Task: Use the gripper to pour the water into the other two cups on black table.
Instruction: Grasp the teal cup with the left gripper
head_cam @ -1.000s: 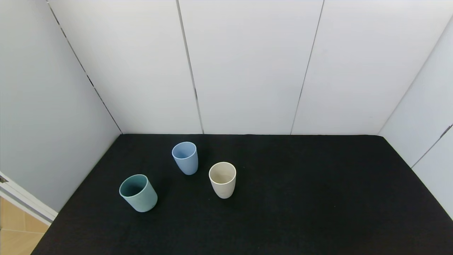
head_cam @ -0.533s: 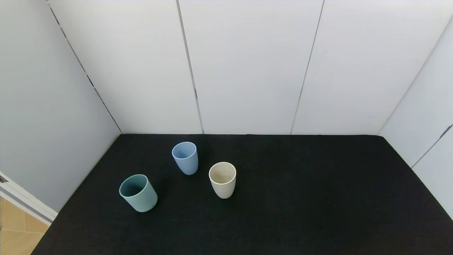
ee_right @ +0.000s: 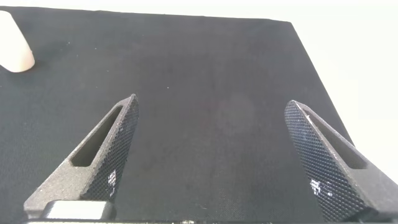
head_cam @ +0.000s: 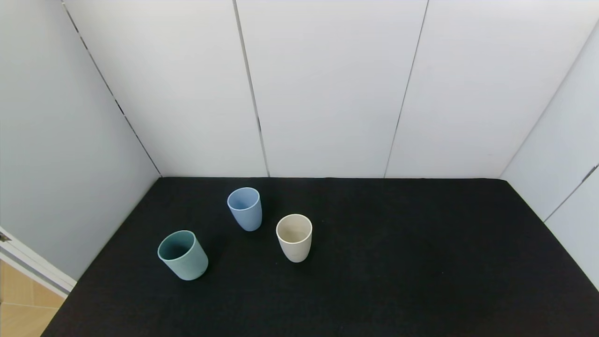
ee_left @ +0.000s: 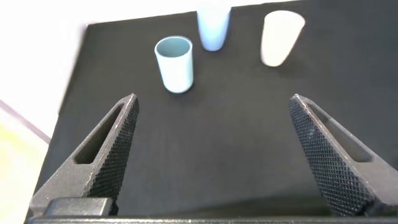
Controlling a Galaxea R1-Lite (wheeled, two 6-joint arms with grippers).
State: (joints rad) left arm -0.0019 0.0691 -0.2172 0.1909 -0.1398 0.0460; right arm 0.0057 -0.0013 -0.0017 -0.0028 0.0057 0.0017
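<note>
No cup has moved vs 1 s ago: head view shows teal cup (head_cam: 182,255), blue cup (head_cam: 244,208), beige cup (head_cam: 294,237) upright on black table (head_cam: 398,262), no arms visible

L wrist: left gripper (ee_left: 214,149) spread wide, facing teal cup (ee_left: 174,62); approach level, center on wall, grip mid-height

R wrist: right gripper (ee_right: 214,155) wide, idle over bare cloth

Neither of our arms reaches into the head view. Our left hand (ee_left: 214,146) shows only in its own wrist view: both textured black fingers (ee_left: 112,149) are spread wide apart, with nothing held between them, and it hangs above the table without touching it. Our right hand (ee_right: 211,152) shows the same pose in the right wrist view, its fingers (ee_right: 320,155) splayed wide, gripping nothing, raised off the table.
</note>
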